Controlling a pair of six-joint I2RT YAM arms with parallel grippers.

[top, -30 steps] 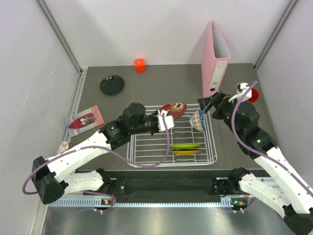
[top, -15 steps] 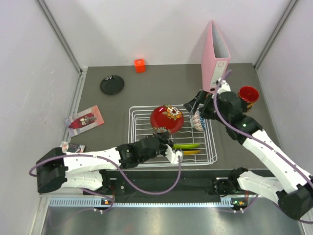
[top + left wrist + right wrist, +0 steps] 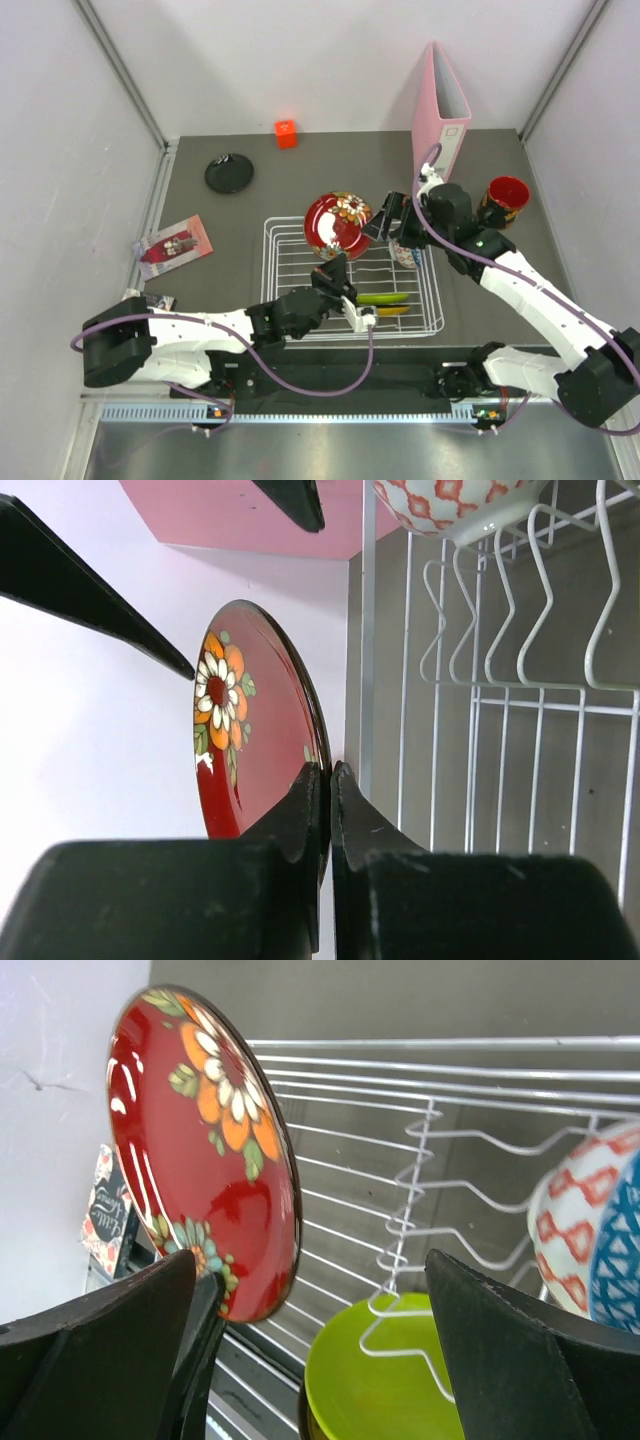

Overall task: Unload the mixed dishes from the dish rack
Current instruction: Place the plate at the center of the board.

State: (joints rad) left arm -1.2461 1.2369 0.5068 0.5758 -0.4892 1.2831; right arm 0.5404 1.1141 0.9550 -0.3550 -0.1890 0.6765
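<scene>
I'm counting four plates: black plate [image 3: 229, 174], red plate [image 3: 336, 222], green plate [image 3: 378, 298], gold plate [image 3: 386, 311]; one bowl [image 3: 404, 252], one cup [image 3: 505, 197], one rack [image 3: 285, 262], one cube [image 3: 287, 133], one binder [image 3: 440, 130].

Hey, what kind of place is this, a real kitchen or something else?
Probably a lab test booth, not a kitchen: a left arm and right arm bolted to a dark table, plain white walls close around, a dish rack near a pink binder.

gap between red plate [image 3: 205, 1150] and bowl [image 3: 590, 1230], wire dividers [image 3: 410, 1210] below

red plate [image 3: 337, 222]: orange-white flowers | bowl [image 3: 575, 1225]: blue-white, red lattice | rack [image 3: 295, 270]: white
</scene>
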